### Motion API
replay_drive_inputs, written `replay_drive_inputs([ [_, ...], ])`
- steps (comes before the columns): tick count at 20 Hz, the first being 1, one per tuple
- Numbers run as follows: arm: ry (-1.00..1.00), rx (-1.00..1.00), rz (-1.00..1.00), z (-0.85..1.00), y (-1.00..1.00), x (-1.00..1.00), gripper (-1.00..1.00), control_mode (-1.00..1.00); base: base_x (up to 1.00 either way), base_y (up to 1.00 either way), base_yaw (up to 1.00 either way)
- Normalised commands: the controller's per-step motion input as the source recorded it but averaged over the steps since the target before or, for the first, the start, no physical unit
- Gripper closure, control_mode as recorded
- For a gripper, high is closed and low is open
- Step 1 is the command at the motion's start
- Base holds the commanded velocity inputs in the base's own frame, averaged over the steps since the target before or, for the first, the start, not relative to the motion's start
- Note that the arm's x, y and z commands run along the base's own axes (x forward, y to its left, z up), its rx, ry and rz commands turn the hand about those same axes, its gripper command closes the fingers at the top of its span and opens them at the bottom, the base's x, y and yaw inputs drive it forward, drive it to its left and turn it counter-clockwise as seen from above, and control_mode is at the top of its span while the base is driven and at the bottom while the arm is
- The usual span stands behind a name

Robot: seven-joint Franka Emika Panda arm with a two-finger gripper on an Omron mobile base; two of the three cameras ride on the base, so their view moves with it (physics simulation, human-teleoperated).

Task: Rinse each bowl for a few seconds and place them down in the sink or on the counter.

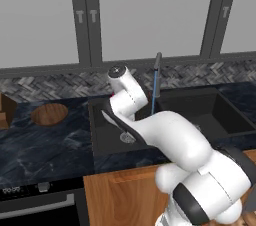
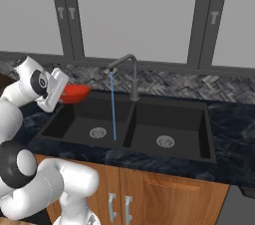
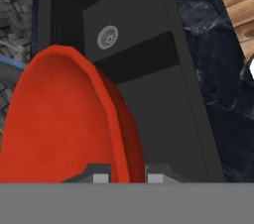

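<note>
My gripper (image 2: 63, 94) is shut on the rim of the glossy red bowl (image 2: 76, 92), holding it tilted above the back left corner of the sink's (image 2: 74, 119) left basin. Seen from the hand, the red bowl (image 3: 59, 119) stands on edge with its rim pinched in the gripper (image 3: 128, 176). A blue stream of water (image 2: 113, 112) falls from the faucet (image 2: 130, 69) into the left basin, well to the right of the bowl and apart from it. The brown wooden bowl (image 1: 49, 114) rests on the counter (image 1: 45, 145) left of the sink (image 1: 100, 135).
A wooden box (image 1: 5, 111) stands at the counter's far left edge. A stove front (image 1: 40, 195) lies below it. The herringbone backsplash (image 2: 169, 83) and windows rise behind the sink. More counter (image 2: 234, 119) runs to the right of the right basin (image 2: 167, 124).
</note>
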Motion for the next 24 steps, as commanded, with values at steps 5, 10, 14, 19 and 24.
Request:
replay_drive_inputs([
  [5,0.00,0.03,0.03,0.01,0.44,-0.19,1.00,-1.00,0.00,0.00,0.00],
  [10,0.01,0.03,0.03,0.03,0.47,-0.15,1.00,-1.00,0.00,0.00,0.00],
  [14,0.00,0.01,0.04,0.02,0.49,-0.18,1.00,-1.00,0.00,0.00,0.00],
  [19,0.00,-0.01,0.03,0.00,0.55,-0.18,1.00,-1.00,0.00,0.00,0.00],
  [24,0.00,0.00,0.04,0.00,0.57,-0.17,1.00,-1.00,0.00,0.00,0.00],
])
